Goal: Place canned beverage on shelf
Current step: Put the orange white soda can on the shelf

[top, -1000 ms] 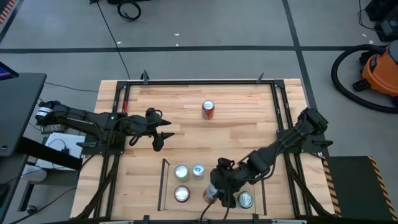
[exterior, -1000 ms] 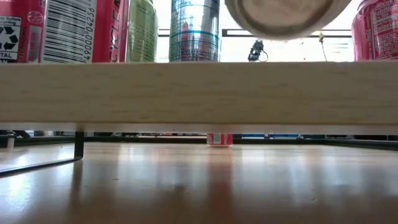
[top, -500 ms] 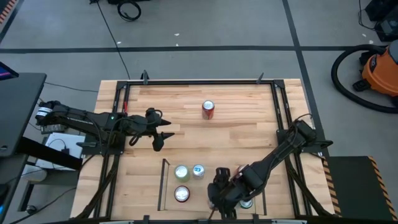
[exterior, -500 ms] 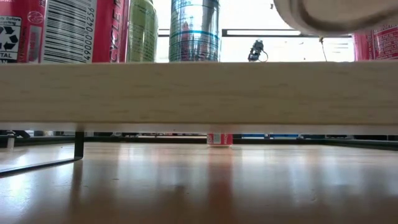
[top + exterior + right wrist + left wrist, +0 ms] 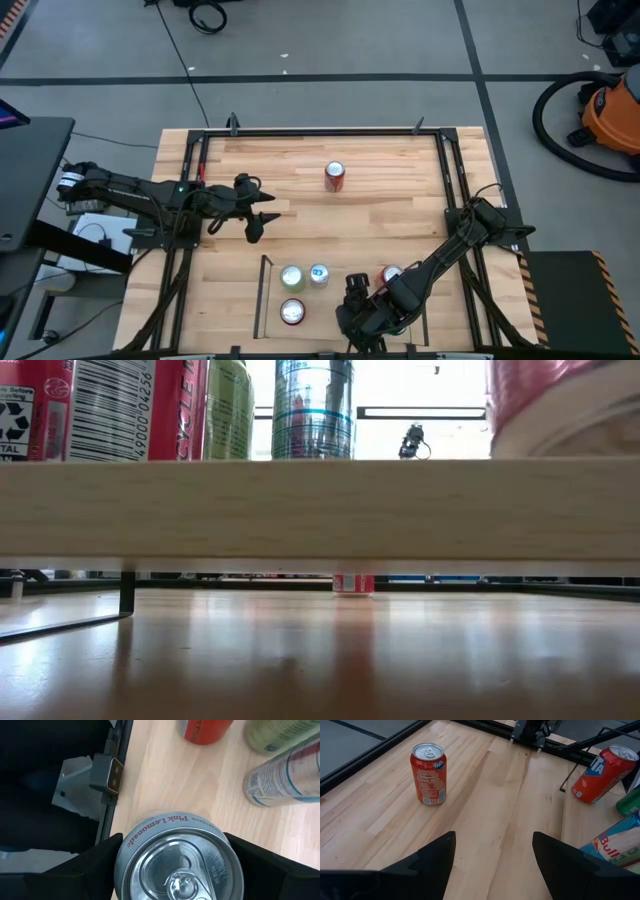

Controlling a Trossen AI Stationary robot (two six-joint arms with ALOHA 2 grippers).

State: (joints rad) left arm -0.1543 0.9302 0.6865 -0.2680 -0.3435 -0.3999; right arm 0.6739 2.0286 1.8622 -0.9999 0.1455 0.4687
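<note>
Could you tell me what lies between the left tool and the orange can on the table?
Only bare wood: the left wrist view shows nothing between the left tool and the orange can.

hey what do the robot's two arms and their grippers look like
Both arms are dark, slim and jointed, with thin black cables looping along them. The left arm has a pale band near its base and a small green light midway. Each gripper, left and right, ends in two matte black, wedge-shaped fingers.

An orange can [image 5: 429, 773] stands apart; silver-topped pink can [image 5: 178, 862], black-framed shelf [image 5: 265, 297]
</note>
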